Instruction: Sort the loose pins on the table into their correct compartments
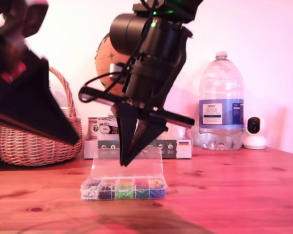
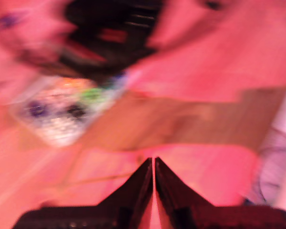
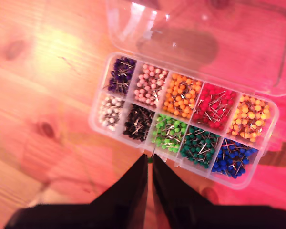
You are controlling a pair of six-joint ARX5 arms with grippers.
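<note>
1. The table (image 1: pixel 244 195) under my arms is reddish-brown knotty pine, with clear grain and dark knots.
2. Near its front, about mid-way across the exterior view, sits a clear plastic pin box (image 1: pixel 123 188) with its hinged lid (image 1: pixel 127 163) standing open at the back.
3. My second wrist view shows the compartments (image 3: pixel 183 121) in two rows of five, each holding one colour of pins.
4. At the exterior view's left stands a wicker basket (image 1: pixel 31 141).
5. Behind the pin box lies a flat carton (image 1: pixel 178 148).
6. Toward the exterior view's right stand a large water bottle (image 1: pixel 220 105) and a small white camera (image 1: pixel 254 132).
</note>
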